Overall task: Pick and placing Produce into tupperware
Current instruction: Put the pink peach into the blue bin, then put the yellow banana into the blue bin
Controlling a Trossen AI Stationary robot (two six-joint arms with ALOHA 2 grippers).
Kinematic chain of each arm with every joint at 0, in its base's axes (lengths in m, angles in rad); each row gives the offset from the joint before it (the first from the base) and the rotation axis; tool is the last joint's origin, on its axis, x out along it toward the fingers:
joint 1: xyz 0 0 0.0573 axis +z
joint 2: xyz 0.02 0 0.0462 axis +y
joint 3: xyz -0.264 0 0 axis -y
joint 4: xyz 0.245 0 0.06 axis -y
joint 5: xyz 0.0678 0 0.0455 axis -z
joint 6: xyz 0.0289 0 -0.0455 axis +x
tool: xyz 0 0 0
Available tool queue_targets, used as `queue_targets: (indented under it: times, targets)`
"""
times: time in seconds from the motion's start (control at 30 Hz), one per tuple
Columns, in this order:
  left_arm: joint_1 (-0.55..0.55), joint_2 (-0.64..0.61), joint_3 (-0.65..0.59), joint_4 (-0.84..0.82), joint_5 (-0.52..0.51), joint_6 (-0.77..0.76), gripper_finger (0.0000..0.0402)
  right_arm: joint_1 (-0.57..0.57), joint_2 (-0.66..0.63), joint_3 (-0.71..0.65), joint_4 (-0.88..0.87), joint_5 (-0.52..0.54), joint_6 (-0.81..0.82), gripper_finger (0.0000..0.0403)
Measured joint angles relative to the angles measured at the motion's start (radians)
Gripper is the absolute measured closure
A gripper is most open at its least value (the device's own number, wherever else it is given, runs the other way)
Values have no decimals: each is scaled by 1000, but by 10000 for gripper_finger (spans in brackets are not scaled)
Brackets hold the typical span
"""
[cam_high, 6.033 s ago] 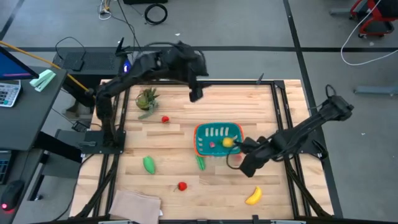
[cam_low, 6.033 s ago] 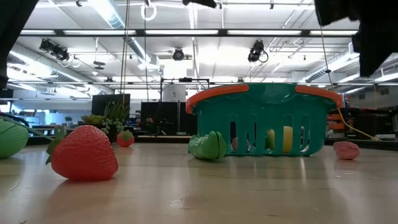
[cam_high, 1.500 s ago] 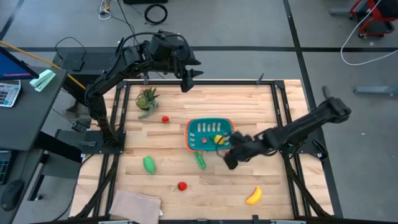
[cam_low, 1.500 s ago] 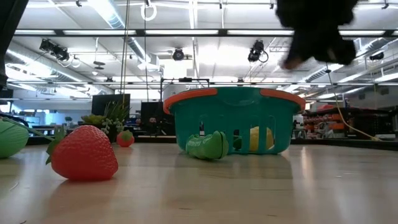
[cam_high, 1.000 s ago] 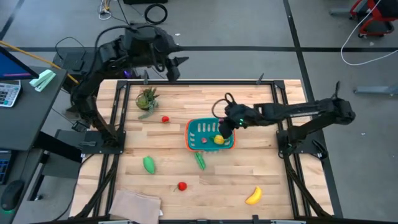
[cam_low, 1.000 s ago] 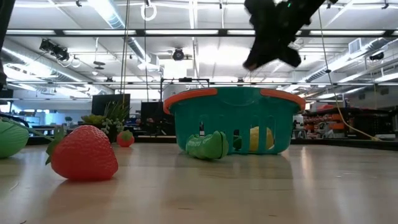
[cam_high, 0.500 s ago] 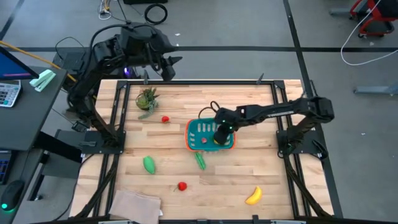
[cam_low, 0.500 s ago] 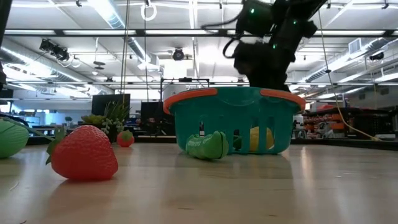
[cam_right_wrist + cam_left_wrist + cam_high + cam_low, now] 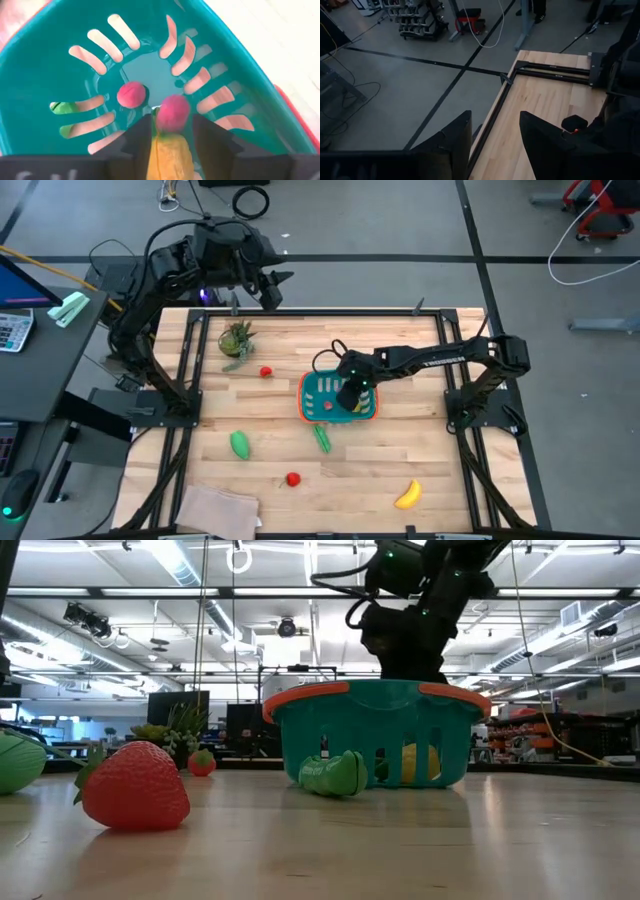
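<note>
At the far left corner of the bench (image 9: 400, 470), the left pincer (image 9: 268, 288) waits high above the edge, beside the spiky potted plant (image 9: 237, 340); in its wrist view the two dark fingers (image 9: 455, 137) stand apart with nothing between them, so it is open and empty.

Moving right over the wood, several pieces of produce are not yet packed: a small red piece (image 9: 265, 372) near the plant, a green pod (image 9: 240, 444) lower on the left, a red strawberry (image 9: 293, 478) near the front edge, a second green pod (image 9: 322, 439) touching the front wall of the basket (image 9: 312, 385), and the yellow banana (image 9: 407, 496) at the front right. The banana lies tilted, one end toward the front edge, the other toward the right rear. The pod at the basket has its long axis about front to back.

The right pincer (image 9: 350, 395) hangs over the inside of the basket. Its wrist view shows the fingers (image 9: 135, 137) parted, and a pink round piece (image 9: 172, 112) and a yellow chunk (image 9: 167, 155) between them, over the teal floor where another pink piece (image 9: 131, 94) lies. I cannot tell if the pincer touches them.

I judge these toys as light, stiff and rather smooth, so they can slip or roll. The banana is best taken across its middle, the pods across the short width.
</note>
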Motion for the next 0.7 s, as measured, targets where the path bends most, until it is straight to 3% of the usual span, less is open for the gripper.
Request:
queue_targets:
  times: [0.3, 0.7]
  targets:
    - [0, 0, 0, -10, 0, 0, 230, 1, -21, 2, -21, -2, 60, 201]
    - [-15, 0, 1, -150, 1, 7, 230, 128, -323, 2, -259, -27, 228, 240]
